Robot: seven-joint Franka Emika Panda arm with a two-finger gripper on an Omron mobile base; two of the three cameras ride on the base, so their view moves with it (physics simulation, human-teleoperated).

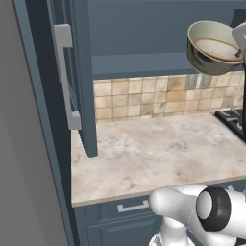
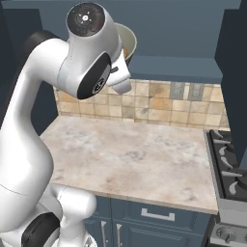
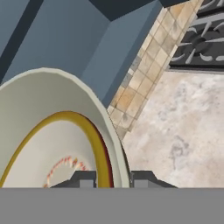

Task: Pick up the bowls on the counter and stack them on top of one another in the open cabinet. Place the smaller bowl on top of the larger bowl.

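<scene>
Dark blue cabinet door (image 1: 79, 77) stands swung wide on the left with its grey bar handle (image 1: 65, 77) facing out, and that is what leaves the cabinet shelf (image 1: 139, 65) bare and reachable above the tiled backsplash (image 1: 158, 98). Below it the marbled counter (image 1: 153, 153) lies flat. Moving right, up near the top corner, a bowl (image 1: 214, 48) rides in the air, tipped so its cream inside faces the left camera, level with the cabinet opening and well clear of the stone. It hangs tilted because it is pinched at the rim, not cradled: in the hand view the gripper (image 3: 113, 179) has one dark tip on each side of the bowl's wall, clamped on it. From the right camera the white arm covers most of the bowl (image 2: 129, 43), just a slice of rim peeking out. Far right sits the black stove (image 1: 235, 122). My read: this is the carry toward the shelf, and the tilt will need levelling before the bowl is set down.
</scene>
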